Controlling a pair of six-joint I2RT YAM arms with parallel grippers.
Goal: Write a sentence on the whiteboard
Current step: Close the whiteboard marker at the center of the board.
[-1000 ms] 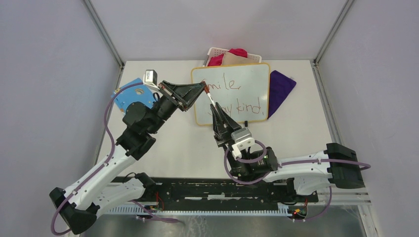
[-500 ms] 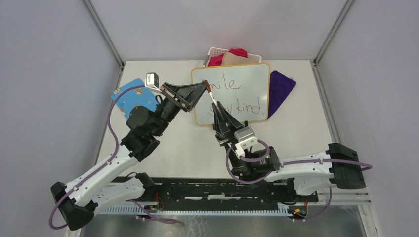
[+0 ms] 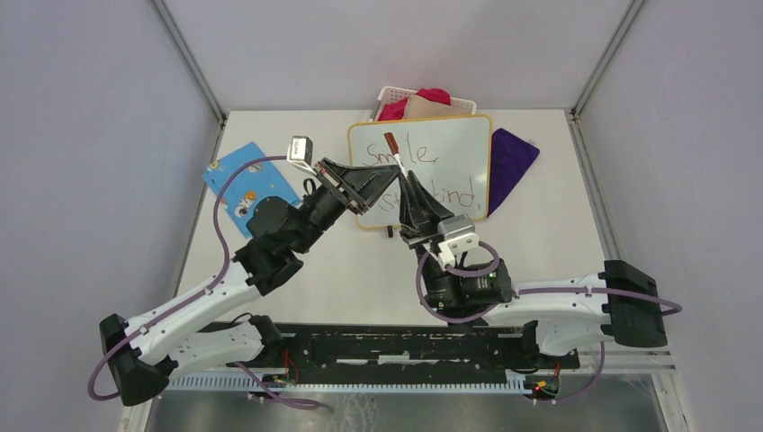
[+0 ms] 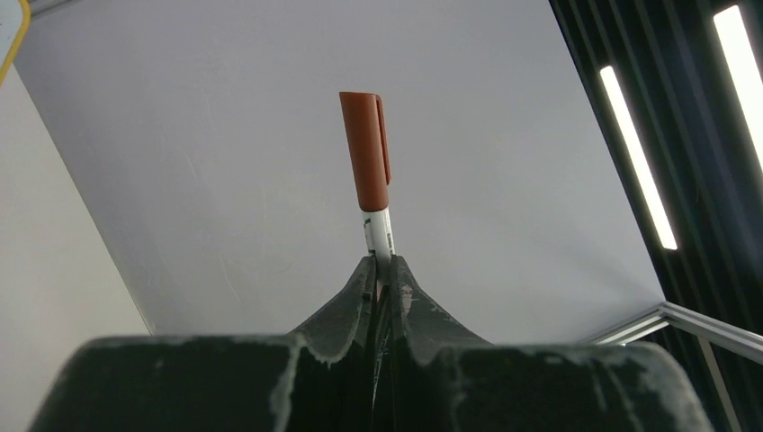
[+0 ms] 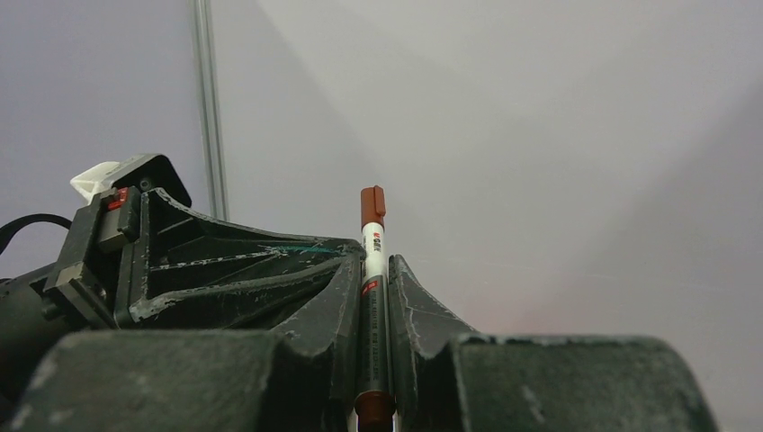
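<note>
Over the sentence, right gripper, marker.

Left arm: stretched forward and rightward.
Left fingers: closed on marker.
Right arm: forearm low, wrist tipped up.
Right fingers: clamped on same marker, beside left tips.

The left arm and right arm are showing white shells between black joints. Purple cables are looping along both, and their black tapered fingers are wearing pale scuffs.

Overhead camera faces the whiteboard; wrist cameras (close, tilted upward) share the marker.
</note>
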